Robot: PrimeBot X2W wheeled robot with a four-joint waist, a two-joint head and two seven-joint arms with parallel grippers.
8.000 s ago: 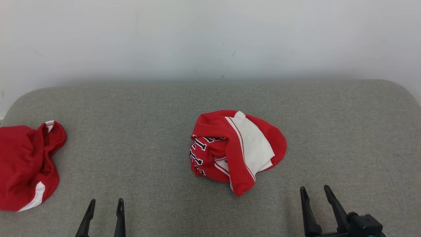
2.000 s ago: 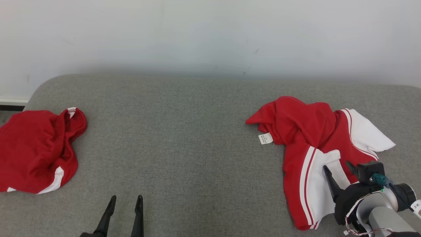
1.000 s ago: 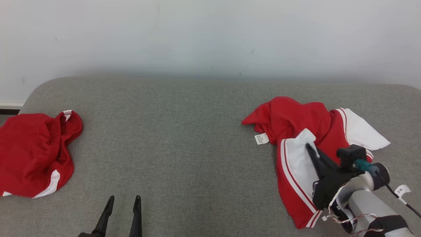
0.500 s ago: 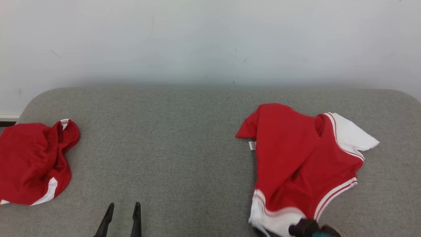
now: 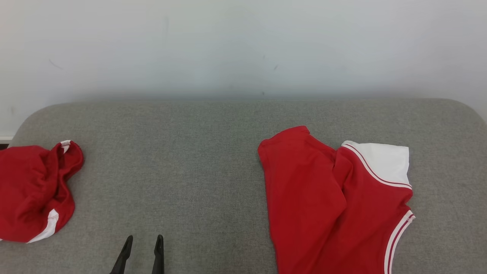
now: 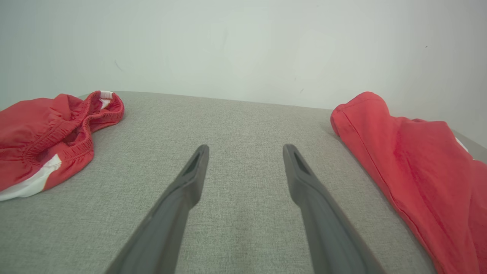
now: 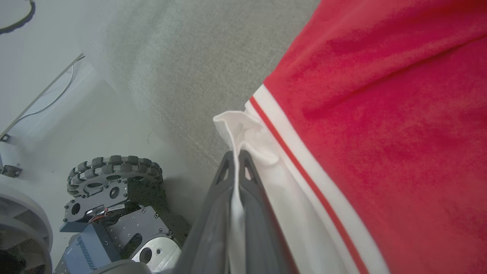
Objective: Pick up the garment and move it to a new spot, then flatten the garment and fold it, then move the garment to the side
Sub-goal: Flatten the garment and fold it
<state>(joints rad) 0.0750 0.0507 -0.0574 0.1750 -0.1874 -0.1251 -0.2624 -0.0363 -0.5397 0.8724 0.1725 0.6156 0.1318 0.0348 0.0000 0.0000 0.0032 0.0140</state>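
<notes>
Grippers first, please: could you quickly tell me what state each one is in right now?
Left gripper: open, holding nothing.
Right gripper: shut on the garment, pinching its white edge.

Dark-grey tapered fingers (image 6: 182,198) with slotted tips on left claw (image 6: 245,150) and right claw (image 7: 236,156), roller-rimmed wheel (image 7: 114,169), screwed grey base plates (image 7: 146,224)

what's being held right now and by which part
The right pincer is shut on the red soft-fabric jersey, pinching its white edge beside the striped trim; the left pincer is open and empty.
</notes>
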